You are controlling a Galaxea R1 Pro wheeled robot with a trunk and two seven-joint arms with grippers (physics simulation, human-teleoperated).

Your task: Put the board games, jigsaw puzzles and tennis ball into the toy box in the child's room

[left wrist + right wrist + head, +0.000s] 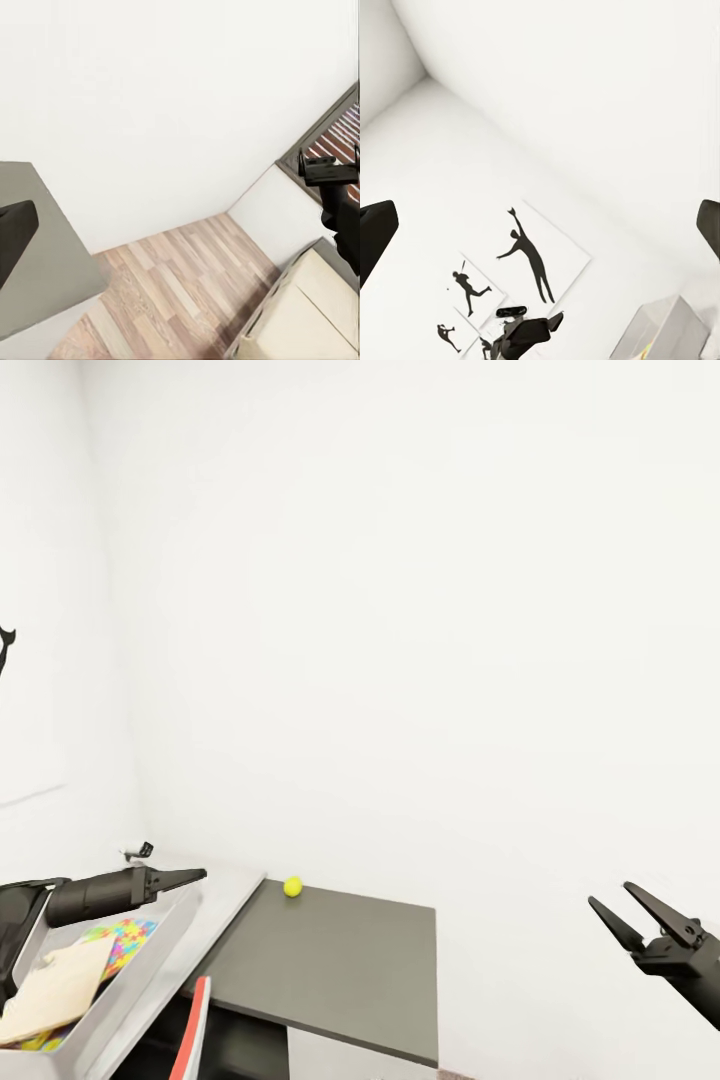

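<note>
Head view: tennis ball on dark shelf unit, left claw together, right claw apart.

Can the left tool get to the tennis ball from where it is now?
Probably not: the tennis ball sits alone on the dark shelf top, well beyond the left tool, with nothing between them.

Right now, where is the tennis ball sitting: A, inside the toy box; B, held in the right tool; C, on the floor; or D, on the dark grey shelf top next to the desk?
D: in the head view the tennis ball rests near the back edge of the dark grey shelf top, outside the toy box, while the right tool is open and empty.
</note>
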